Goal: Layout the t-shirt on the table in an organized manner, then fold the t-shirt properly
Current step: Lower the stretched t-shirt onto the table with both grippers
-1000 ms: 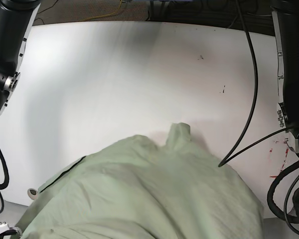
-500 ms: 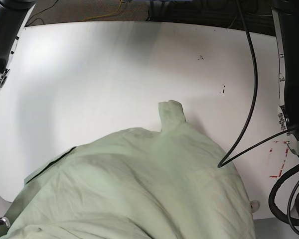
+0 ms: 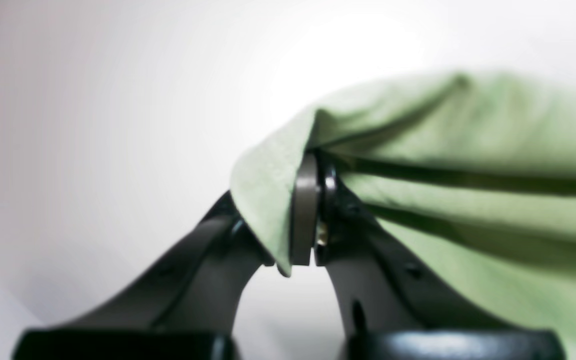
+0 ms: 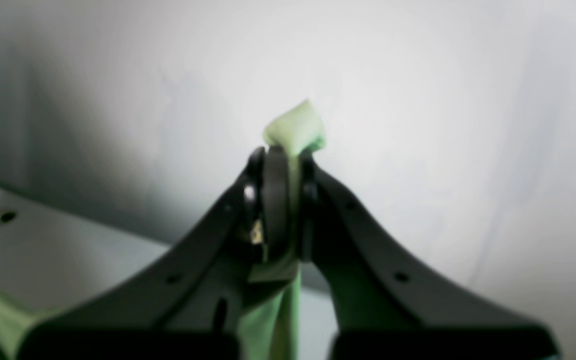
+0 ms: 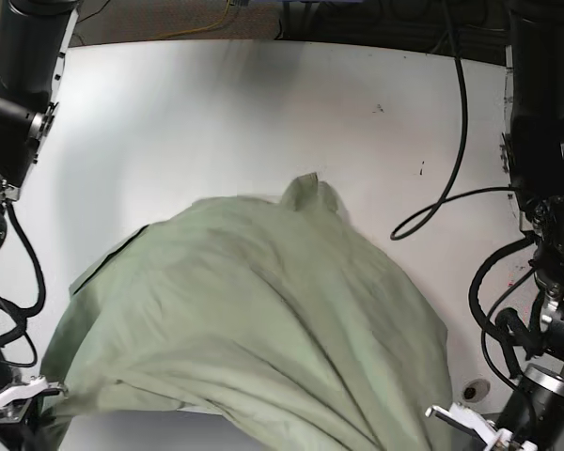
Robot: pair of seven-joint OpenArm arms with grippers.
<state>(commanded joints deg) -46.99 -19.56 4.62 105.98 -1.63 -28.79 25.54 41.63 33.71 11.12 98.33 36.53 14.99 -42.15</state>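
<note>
Both arms reach down at the table's [image 5: 216, 103] near edge. The left gripper [image 3: 312, 212] clamps a fold of the t-shirt [image 5: 263, 329]; the right gripper [image 4: 288, 200] pinches another bunch (blurred). The shirt billows over the tabletop.

Left end effector [image 3: 308, 210] and right end effector [image 4: 288, 200] both clamped, seemingly on cloth, low at the near edge.

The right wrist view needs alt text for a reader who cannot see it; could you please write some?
The right gripper is shut on a bunched fold of the green t-shirt, a tuft poking above its tips. Behind it lies the blurred white table.
</note>
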